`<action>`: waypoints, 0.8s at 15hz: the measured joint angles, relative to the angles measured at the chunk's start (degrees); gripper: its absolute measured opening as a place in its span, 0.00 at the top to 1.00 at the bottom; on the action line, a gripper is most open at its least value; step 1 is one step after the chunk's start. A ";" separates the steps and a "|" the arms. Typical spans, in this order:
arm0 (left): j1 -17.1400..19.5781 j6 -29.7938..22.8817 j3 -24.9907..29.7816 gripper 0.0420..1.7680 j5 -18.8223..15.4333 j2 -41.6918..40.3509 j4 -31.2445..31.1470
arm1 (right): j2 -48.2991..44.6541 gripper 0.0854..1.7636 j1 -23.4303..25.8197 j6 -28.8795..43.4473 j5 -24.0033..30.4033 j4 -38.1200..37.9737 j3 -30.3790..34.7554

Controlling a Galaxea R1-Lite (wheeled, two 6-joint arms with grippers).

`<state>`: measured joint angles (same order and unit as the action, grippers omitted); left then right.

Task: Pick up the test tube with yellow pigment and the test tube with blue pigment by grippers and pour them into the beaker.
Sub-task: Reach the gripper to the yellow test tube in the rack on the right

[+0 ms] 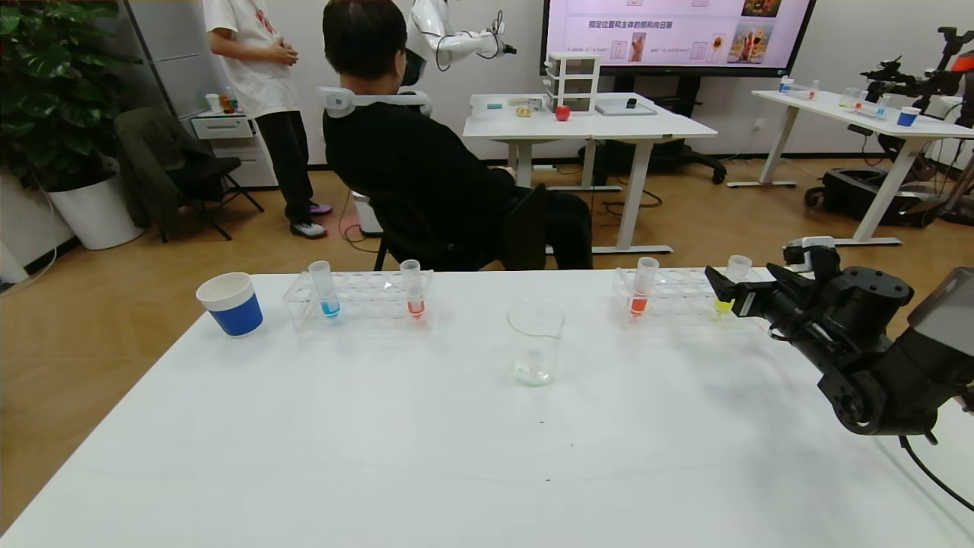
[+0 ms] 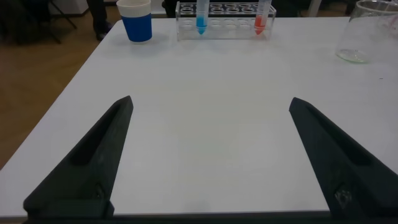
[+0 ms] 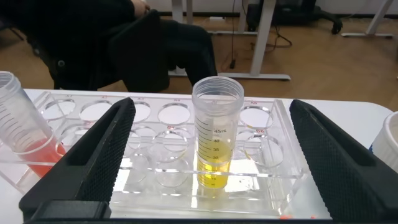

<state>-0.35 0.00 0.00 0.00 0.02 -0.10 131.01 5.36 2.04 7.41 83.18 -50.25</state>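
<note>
The test tube with yellow pigment (image 1: 734, 285) stands upright in the clear right rack (image 1: 677, 293). My right gripper (image 1: 719, 293) is open just in front of it. In the right wrist view the yellow tube (image 3: 216, 134) stands between the spread fingers of the right gripper (image 3: 211, 104), apart from both. The test tube with blue pigment (image 1: 326, 289) stands in the left rack (image 1: 365, 297). The beaker (image 1: 535, 342) stands mid-table between the racks. My left gripper (image 2: 211, 106) is open and empty, low over bare table, far from the blue tube (image 2: 201, 15); it is out of the head view.
A red-orange tube (image 1: 413, 289) stands in the left rack and another (image 1: 643, 288) in the right rack. A blue-and-white paper cup (image 1: 230, 304) stands at the far left. A seated person (image 1: 426, 167) is behind the table's far edge.
</note>
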 joint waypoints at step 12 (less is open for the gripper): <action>0.00 -0.02 0.00 0.01 0.00 0.00 0.02 | 4.05 0.02 0.52 -0.02 0.49 -6.77 -11.43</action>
<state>-0.35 -0.02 0.00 0.00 0.02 -0.07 135.06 5.89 2.01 7.90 76.41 -61.68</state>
